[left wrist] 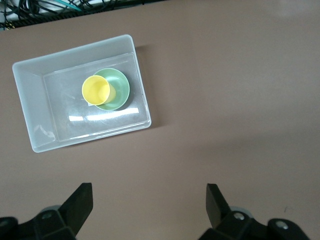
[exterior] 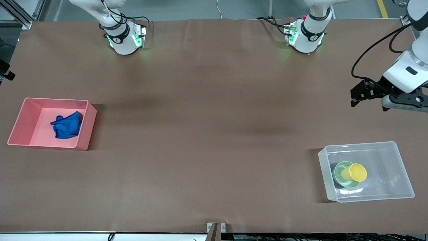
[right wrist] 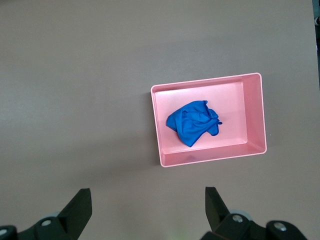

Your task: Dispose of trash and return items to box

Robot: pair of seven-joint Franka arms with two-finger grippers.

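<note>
Blue trash [exterior: 67, 125] in pink bin [exterior: 84, 124], frame's left; cup [exterior: 357, 172] in bowl [exterior: 341, 174] inside clear box [exterior: 401, 170], lower right
Left gripper [exterior: 355, 97] at right edge, arm cropped; right gripper [right wrist: 148, 212] barely seen at left edge from front; both fingers spread, empty, above tabletop [exterior: 214, 134]

Brown table [exterior: 207, 134] — a matte covering fills nearly the whole front view, with faint creases along its upper edge. Four things rest directly on it. Upper left of the frame: the right arm's white base [exterior: 124, 40], ringed with green light. Upper centre-right: the left arm's white base [exterior: 306, 38], likewise lit. Middle left: a pink opaque rectangular bin [exterior: 85, 129], standing near the table's edge at the right arm's end. Lower right: the clear plastic box [exterior: 398, 167], set slightly askew at the left arm's end — nearer to the front camera than the pink bin. Bin and box lie well apart.
</note>
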